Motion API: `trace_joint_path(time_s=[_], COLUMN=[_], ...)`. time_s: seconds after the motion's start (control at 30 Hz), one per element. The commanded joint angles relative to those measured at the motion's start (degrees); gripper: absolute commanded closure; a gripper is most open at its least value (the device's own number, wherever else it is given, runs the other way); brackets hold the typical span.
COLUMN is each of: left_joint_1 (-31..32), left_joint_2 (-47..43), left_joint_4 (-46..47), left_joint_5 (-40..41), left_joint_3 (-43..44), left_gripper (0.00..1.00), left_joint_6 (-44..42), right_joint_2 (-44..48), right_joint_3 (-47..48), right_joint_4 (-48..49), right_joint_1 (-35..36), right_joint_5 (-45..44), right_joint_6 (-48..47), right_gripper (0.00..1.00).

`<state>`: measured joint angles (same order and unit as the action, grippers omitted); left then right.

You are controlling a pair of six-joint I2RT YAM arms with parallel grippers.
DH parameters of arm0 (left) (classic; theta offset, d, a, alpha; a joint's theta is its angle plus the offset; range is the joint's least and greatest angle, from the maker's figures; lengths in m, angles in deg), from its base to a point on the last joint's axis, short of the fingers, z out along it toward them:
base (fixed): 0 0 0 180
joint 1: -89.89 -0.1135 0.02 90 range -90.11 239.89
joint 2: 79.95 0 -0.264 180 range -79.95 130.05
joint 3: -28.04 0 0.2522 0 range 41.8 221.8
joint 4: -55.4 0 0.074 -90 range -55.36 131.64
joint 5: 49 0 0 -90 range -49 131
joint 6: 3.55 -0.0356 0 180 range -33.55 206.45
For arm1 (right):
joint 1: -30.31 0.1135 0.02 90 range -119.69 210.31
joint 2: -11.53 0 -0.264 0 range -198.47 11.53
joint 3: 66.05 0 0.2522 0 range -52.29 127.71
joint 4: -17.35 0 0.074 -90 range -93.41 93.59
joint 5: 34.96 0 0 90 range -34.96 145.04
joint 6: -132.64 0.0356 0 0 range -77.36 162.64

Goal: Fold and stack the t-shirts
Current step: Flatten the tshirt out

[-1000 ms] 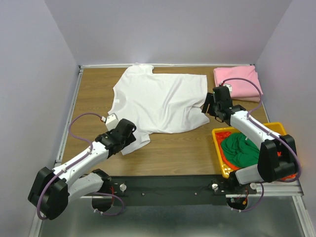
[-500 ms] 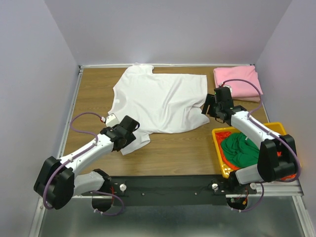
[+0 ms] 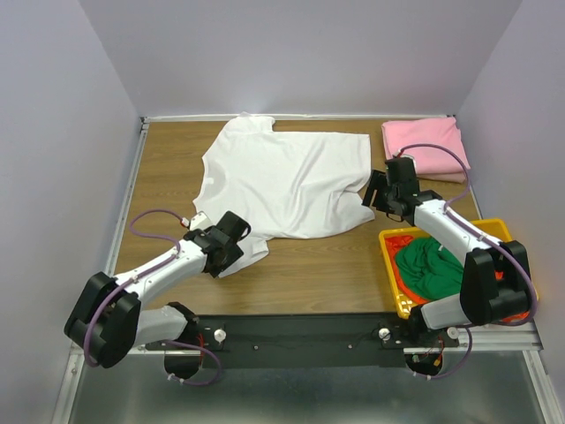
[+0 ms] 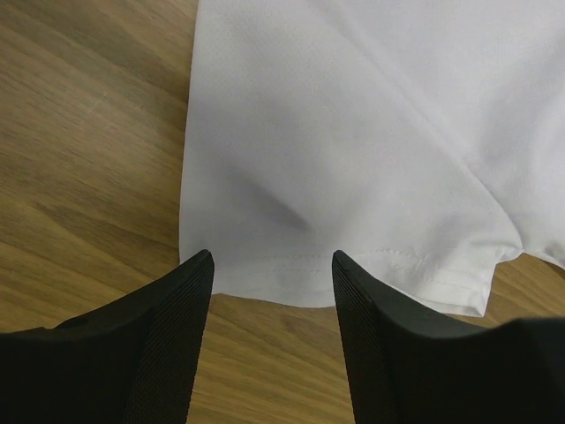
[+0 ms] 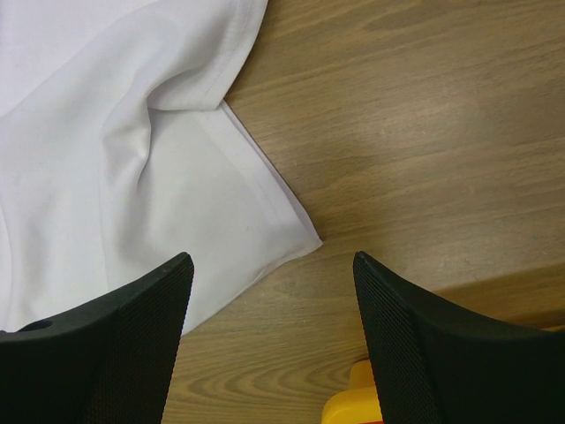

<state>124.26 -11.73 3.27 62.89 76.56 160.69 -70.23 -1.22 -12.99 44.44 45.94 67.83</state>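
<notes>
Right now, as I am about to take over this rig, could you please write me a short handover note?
Left gripper: open, holding nothing, poised at the near stitched edge of the white t-shirt.
Right gripper: open, holding nothing, over that shirt's right-hand corner.
The white t-shirt lies spread and unfolded mid-table. The pink t-shirt sits folded at the far right corner. The green t-shirt and orange t-shirt are bunched in the yellow basket.
Done: pink folded.
Left: fold the white and stack it, then the green and orange.
</notes>
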Motion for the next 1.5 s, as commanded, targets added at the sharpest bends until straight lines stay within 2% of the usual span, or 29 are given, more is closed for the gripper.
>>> trace_joint_path(time_s=[0.0,0.23,0.5,0.6,0.63,0.7,0.77,0.8,0.87,1.07,1.3,1.47], left_joint_1=[0.3,0.6,0.9,1.0,1.0,1.0,1.0,1.0,1.0,1.0,1.0,1.0], left_joint_2=[0.5,2.8,4.4,4.5,4.4,3.8,3.1,2.4,1.2,-2.4,-8.4,-12.6], left_joint_4=[0.9,2.0,3.8,4.6,4.5,4.3,4.3,4.3,4.7,5.4,0.5,-0.8], left_joint_5=[-0.8,-1.9,-4.7,-5.3,-5.3,-4.9,-4.6,-4.4,-4.4,-4.4,2.5,4.7], left_joint_3=[-0.8,-1.2,-2.8,-3.1,-3.1,-3.0,-2.9,-3.0,-3.5,-4.4,0.7,1.3], left_gripper=[0.37,0.4,0.57,0.67,0.75,0.77,0.86,0.95,1.0,1.0,1.0,1.0], left_joint_6=[2.0,1.9,1.6,1.4,1.3,1.3,0.7,0.5,-0.3,-2.5,-4.8,-6.0], right_joint_2=[0.1,0.2,0.4,0.2,0.0,-0.2,-0.2,-0.2,-0.3,-0.6,-0.8,-1.6], right_joint_3=[-0.9,-1.2,-1.4,-1.4,-1.5,-1.5,-1.5,-1.5,-1.5,-1.5,-1.4,-1.3], right_joint_4=[0.4,0.4,0.5,0.5,0.5,0.5,0.5,0.5,0.5,0.5,0.5,0.4], right_joint_1=[-0.8,-1.1,-1.6,-1.7,-1.7,-1.7,-1.7,-1.7,-1.7,-1.7,-1.7,-1.8], right_joint_5=[1.3,1.4,1.5,1.7,1.7,1.8,1.6,1.7,1.7,1.2,1.0,1.0], right_joint_6=[-0.8,-1.0,-1.0,-1.1,-1.1,-1.1,-1.1,-1.1,-1.1,-0.9,-0.9,-1.0], right_gripper=[0.2,0.2,0.2,0.2,0.2,0.2,0.2,0.2,0.2,0.2,0.2,0.2])
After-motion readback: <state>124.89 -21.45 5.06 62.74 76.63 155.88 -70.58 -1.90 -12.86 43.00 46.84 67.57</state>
